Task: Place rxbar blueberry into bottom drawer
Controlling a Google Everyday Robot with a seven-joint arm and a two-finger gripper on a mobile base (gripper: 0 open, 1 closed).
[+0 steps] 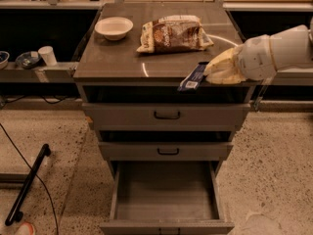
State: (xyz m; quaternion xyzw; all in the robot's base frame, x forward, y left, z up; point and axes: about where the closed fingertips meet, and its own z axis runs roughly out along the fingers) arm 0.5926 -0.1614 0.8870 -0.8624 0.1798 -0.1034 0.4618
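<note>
The rxbar blueberry (194, 77), a small flat blue bar with white print, hangs tilted over the cabinet's front right edge. My gripper (211, 72) is shut on its upper end, with the yellowish fingers (224, 68) reaching in from the right on a white arm. The bottom drawer (166, 195) is pulled open below, its wide grey inside bare. The bar is above and a little to the right of the drawer's middle.
A large brown-and-white snack bag (173, 34) and a white bowl (114, 27) lie on the cabinet top (112, 58). Two upper drawers with black handles (167, 115) are closed. A shelf at left holds a cup (48, 55). A black bar (27, 185) lies on the floor.
</note>
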